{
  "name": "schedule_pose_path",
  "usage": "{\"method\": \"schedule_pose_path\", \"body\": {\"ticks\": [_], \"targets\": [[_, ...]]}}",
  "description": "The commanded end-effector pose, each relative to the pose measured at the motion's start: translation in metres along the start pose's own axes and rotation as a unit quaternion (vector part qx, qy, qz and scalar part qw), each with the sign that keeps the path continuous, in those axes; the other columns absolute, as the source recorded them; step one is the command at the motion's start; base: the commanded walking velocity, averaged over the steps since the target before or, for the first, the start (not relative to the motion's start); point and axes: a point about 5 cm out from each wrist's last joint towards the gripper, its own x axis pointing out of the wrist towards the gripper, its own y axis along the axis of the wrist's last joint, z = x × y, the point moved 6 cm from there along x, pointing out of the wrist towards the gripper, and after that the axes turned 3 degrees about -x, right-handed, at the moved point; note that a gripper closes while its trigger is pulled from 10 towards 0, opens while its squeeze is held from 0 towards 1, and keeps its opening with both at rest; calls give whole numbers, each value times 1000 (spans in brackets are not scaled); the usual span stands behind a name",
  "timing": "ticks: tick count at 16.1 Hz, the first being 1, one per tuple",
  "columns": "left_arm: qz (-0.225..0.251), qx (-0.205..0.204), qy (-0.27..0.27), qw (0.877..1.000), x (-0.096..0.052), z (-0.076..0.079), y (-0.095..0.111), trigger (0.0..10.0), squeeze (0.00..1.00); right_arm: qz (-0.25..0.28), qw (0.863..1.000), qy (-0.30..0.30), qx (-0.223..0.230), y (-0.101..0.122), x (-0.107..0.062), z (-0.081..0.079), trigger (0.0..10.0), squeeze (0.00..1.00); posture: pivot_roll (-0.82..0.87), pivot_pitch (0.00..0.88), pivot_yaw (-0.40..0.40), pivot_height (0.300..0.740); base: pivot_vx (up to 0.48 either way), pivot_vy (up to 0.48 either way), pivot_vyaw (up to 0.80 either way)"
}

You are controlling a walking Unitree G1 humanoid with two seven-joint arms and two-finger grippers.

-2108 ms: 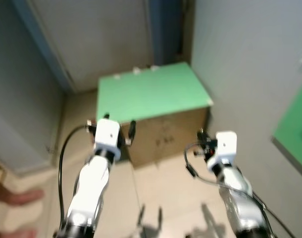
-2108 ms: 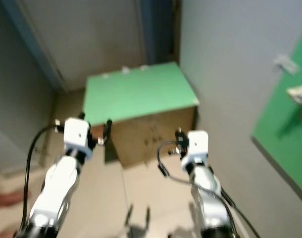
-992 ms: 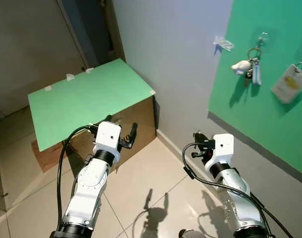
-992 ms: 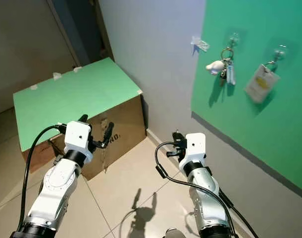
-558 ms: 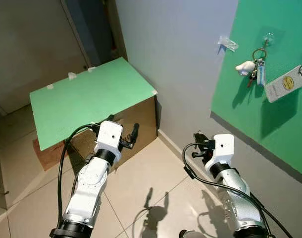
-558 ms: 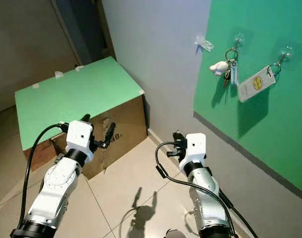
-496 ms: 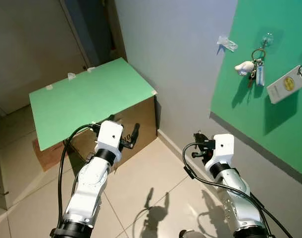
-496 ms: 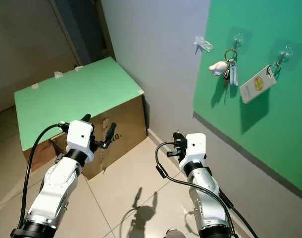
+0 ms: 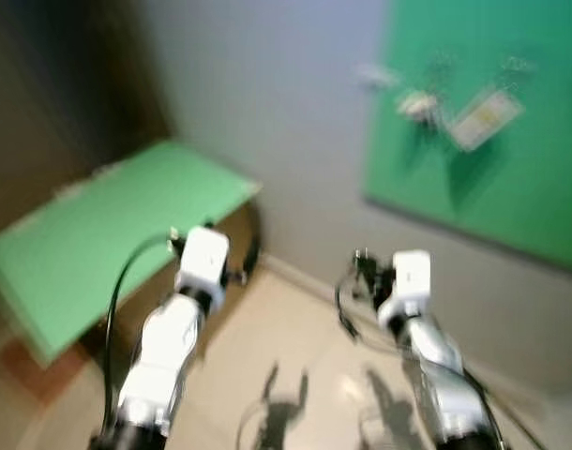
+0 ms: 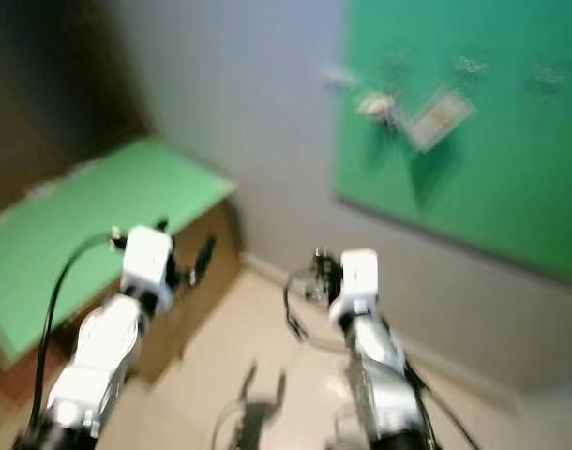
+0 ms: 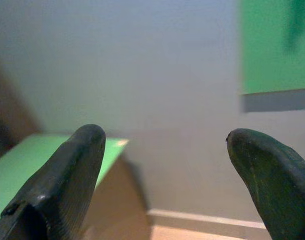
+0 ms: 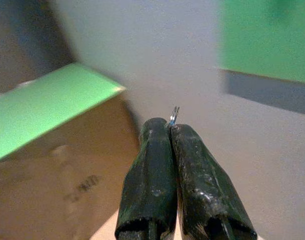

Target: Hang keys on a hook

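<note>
Everything in the eye views is blurred. A green board (image 9: 511, 187) hangs on the grey wall at upper right. Near its top hang a bunch of keys (image 9: 419, 105) and a pale tag (image 9: 485, 117), with a small piece of clear tape at the board's left edge. My right gripper (image 12: 171, 127) is shut, and a thin sliver of metal ring (image 12: 173, 115) pokes out between its fingertips. It is held low in front of me, well below the board. My left gripper (image 11: 162, 145) stands open with nothing between its fingers (image 11: 77, 165).
A cardboard box with a green top (image 9: 108, 244) stands on the left against the wall, close to my left arm. Beige floor tiles (image 9: 295, 337) lie below both arms, and a pale skirting runs along the wall's foot.
The whole picture has shifted and blurred, so the camera has moved. Both arms hold the same pose before me. The pale tag hangs at a tilt, as half a second ago.
</note>
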Motion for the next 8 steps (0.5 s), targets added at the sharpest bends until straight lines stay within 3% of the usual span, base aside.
{"method": "schedule_pose_path", "body": {"ticks": [1,3,8], "targets": [[9,2,-6,1000,4,3,5,10000,0,5,1000,-4,-1,3,1,3,0,0,-205,6,137,740,0,0,-781],[2,2,-1,1000,5,1,3,10000,0,9,1000,-6,-7,5,1,3,0,0,-206,6,137,740,0,0,-791],[-3,6,0,1000,6,1,1,10000,0,11,1000,-16,-16,5,1,6,0,0,-205,8,136,740,0,0,0]]}}
